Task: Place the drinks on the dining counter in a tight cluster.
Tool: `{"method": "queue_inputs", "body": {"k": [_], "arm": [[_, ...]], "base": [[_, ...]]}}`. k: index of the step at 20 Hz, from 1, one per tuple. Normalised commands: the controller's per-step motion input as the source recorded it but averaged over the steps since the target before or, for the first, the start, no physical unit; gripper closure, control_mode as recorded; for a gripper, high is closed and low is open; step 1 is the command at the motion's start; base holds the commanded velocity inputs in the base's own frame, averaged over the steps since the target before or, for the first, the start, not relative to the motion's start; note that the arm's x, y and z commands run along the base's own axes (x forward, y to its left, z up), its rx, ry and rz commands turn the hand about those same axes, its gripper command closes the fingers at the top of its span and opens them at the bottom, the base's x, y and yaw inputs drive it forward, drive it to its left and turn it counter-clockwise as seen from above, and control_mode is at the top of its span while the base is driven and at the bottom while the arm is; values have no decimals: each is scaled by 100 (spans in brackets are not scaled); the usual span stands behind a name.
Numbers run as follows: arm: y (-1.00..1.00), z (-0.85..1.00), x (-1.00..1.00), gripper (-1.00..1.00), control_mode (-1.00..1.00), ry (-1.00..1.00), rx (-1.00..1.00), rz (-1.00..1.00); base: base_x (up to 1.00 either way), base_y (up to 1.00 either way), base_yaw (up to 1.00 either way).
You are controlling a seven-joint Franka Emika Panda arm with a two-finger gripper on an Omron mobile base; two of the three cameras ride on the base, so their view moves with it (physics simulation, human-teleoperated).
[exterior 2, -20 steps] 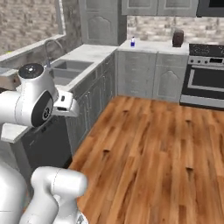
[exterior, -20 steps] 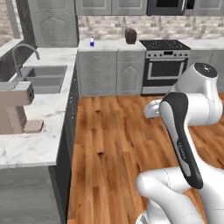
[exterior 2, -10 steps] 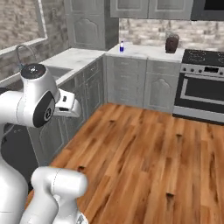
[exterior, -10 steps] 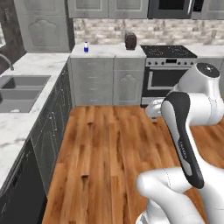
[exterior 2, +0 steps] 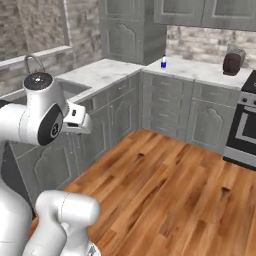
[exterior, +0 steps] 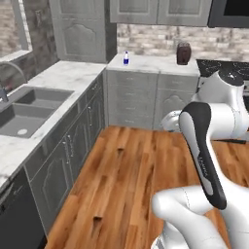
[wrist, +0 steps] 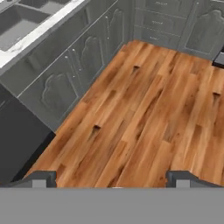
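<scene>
A small clear water bottle with a blue label [exterior: 126, 58] [exterior 2: 163, 62] stands on the far marble worktop in the corner. To its right on the same worktop sits a squat dark-maroon bottle [exterior: 183, 53] [exterior 2: 231, 60]. The dining counter is out of view. My gripper [wrist: 113, 179] hangs over the wooden floor, far from both bottles. Its fingertips [wrist: 43, 178] stand wide apart with nothing between them, so it is open.
A marble worktop with a sink [exterior: 22, 112] runs along the left, over grey cabinets [wrist: 61, 83]. A stove [exterior 2: 245, 125] stands at the right, past the squat bottle. A dark appliance front [wrist: 15, 135] sits low at the left. Wooden floor [exterior: 126, 175] lies ahead.
The whole picture has shifted in both base views, so the base has moved; the corner worktop with the bottles looks nearer. The arm keeps its pose and the gripper stays open.
</scene>
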Motion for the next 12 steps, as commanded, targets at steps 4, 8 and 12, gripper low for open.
{"method": "queue_inputs", "body": {"k": [4, 8, 12], "arm": [[0, 0, 0, -100, 100, 0, 0, 0], [0, 0, 0, -100, 100, 0, 0, 0], [0, 0, 0, -100, 100, 0, 0, 0]], "base": [[100, -80, 5], [100, -55, -1], [100, -29, -6]]}}
